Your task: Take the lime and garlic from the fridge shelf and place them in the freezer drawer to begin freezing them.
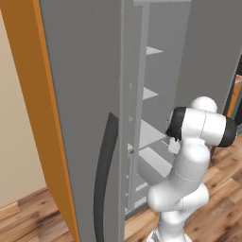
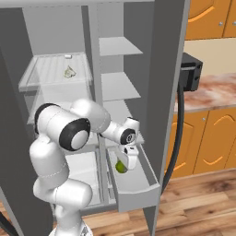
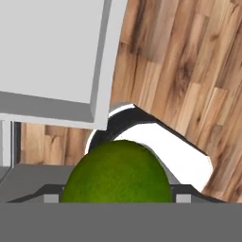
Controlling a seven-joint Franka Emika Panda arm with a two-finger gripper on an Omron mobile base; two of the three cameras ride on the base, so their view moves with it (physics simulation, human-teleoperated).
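Where the left base view looks past the grey fridge door (image 1: 80,118), that door covers most of the interior, and the arm's own white body hides the tool there. In the hand view the lime (image 3: 116,172) bulges up from the bottom edge, its lower half cut off by the frame, with a small grey finger tip (image 3: 183,198) showing at either side of it — the tool is closed on the lime. In the right base view the tool (image 2: 123,164) sits lower centre, pointing down, with the lime (image 2: 121,167) a yellowish-green ball between its fingers, held up outside the pulled-out freezer drawer (image 2: 138,184). The garlic (image 2: 69,72) lies at the upper left on the ribbed fridge shelf (image 2: 46,76), well apart from the tool, pale and hard to make out against the panel. The arm rises from the lower left, bends at a dark-capped elbow, and reaches rightward toward the drawer.
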